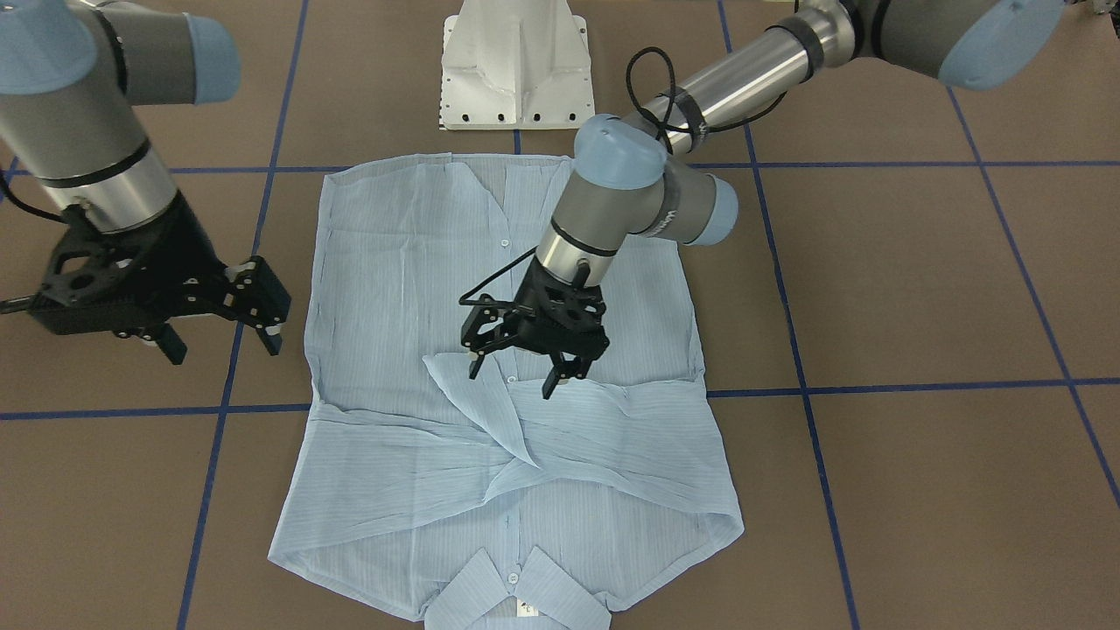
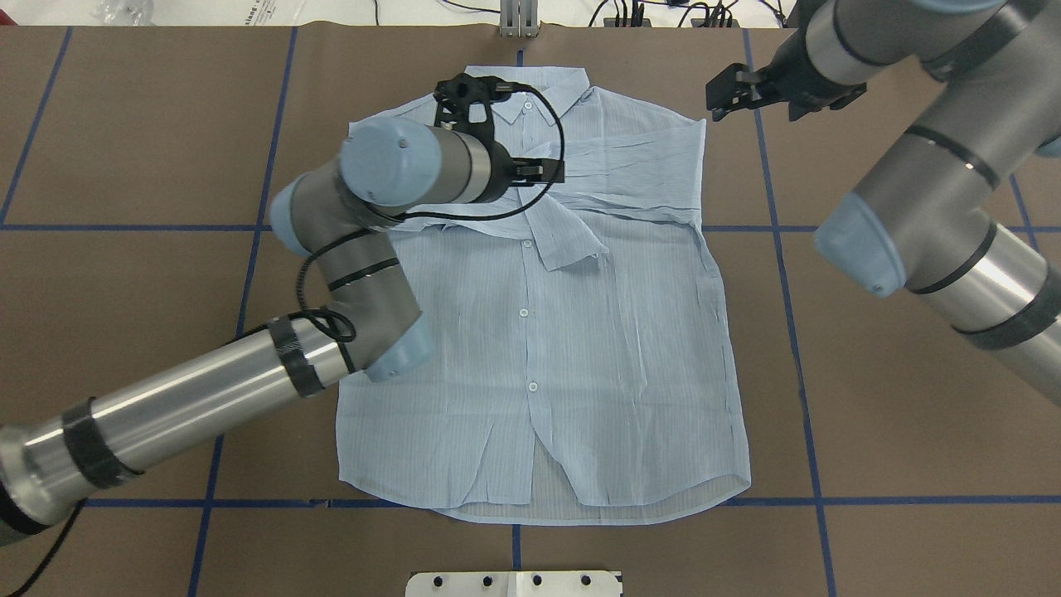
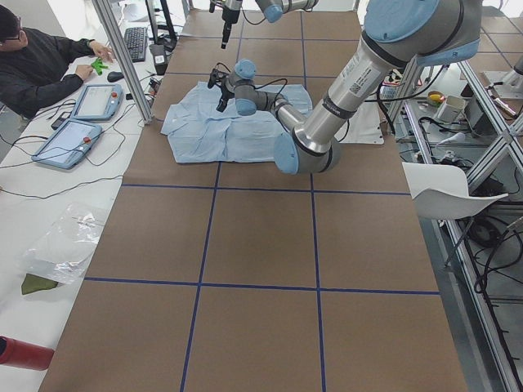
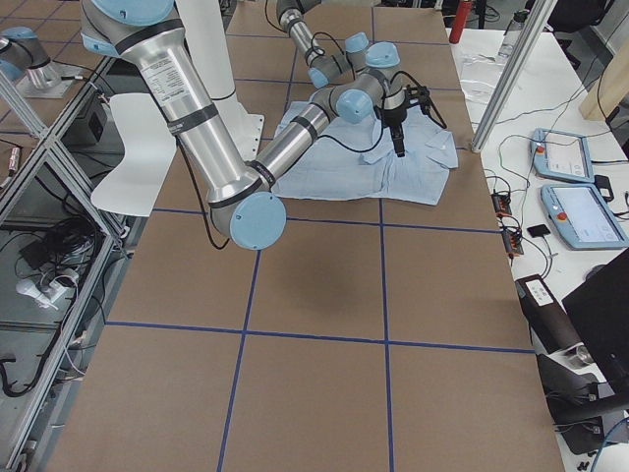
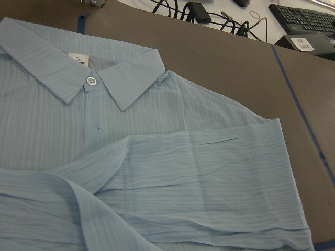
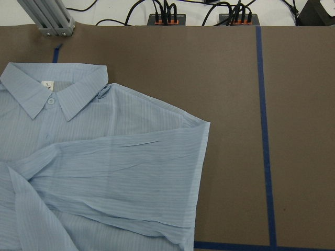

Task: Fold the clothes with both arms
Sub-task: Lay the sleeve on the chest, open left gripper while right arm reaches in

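Note:
The light blue striped shirt (image 1: 394, 262) lies flat on the brown table, buttoned front up, with its collar (image 1: 516, 595) on the side far from the robot. Both sleeves are folded across the chest and cross each other (image 1: 507, 437). It also shows in the overhead view (image 2: 580, 348). My left gripper (image 1: 514, 378) hangs open and empty just above the upper sleeve's cuff. My right gripper (image 1: 223, 341) is open and empty, off the shirt beside its edge, and also shows in the overhead view (image 2: 723, 91). The left wrist view shows the collar and neck label (image 5: 78, 58); no fingers show there.
The white pedestal base (image 1: 516, 70) stands at the shirt's hem side. Blue tape lines (image 1: 875, 385) grid the table. An aluminium post (image 6: 47, 21) and cables stand past the collar end. An operator (image 3: 41, 57) sits at a side desk with tablets.

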Available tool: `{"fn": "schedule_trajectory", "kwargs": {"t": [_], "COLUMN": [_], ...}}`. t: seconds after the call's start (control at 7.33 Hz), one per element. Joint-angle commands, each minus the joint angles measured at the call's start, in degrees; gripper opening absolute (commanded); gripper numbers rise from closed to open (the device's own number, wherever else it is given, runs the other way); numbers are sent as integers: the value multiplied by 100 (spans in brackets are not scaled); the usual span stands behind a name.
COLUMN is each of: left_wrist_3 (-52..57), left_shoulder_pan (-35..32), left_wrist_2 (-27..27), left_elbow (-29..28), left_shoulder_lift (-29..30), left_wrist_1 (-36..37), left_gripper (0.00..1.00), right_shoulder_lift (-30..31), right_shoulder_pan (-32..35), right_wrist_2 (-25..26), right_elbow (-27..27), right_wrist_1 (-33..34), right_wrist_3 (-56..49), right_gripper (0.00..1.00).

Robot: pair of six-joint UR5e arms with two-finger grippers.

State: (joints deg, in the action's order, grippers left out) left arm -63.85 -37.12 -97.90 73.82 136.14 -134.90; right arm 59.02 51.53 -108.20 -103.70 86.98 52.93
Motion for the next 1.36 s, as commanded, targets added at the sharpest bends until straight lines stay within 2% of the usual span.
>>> {"fn": "schedule_trajectory", "kwargs": {"t": [0.0, 0.41, 0.55, 0.95, 1.23], "left_wrist_3": [1142, 2690, 2728, 2720, 2720], "left_shoulder_pan": [-758, -1595, -1623, -1623, -1623], "left_wrist_2": [-955, -1871, -1873, -1873, -1873], "left_elbow": [1088, 1599, 1749, 1759, 1768], "left_shoulder_lift": [-1165, -2027, -2169, -2188, -2188], "left_wrist_1": [69, 78, 78, 78, 78], "left_gripper": [100, 100, 100, 100, 100], "right_shoulder_lift": [-485, -2354, -2752, -2808, -3018], "right_shoulder_pan": [-835, -1451, -1679, -2199, -2375], "right_wrist_2": [1236, 2230, 2538, 3425, 3691], "right_elbow": [478, 2987, 3605, 4057, 4505], "right_wrist_1": [12, 30, 30, 74, 83], "right_wrist_3": [244, 306, 306, 218, 209], "right_gripper": [100, 100, 100, 100, 100]}}
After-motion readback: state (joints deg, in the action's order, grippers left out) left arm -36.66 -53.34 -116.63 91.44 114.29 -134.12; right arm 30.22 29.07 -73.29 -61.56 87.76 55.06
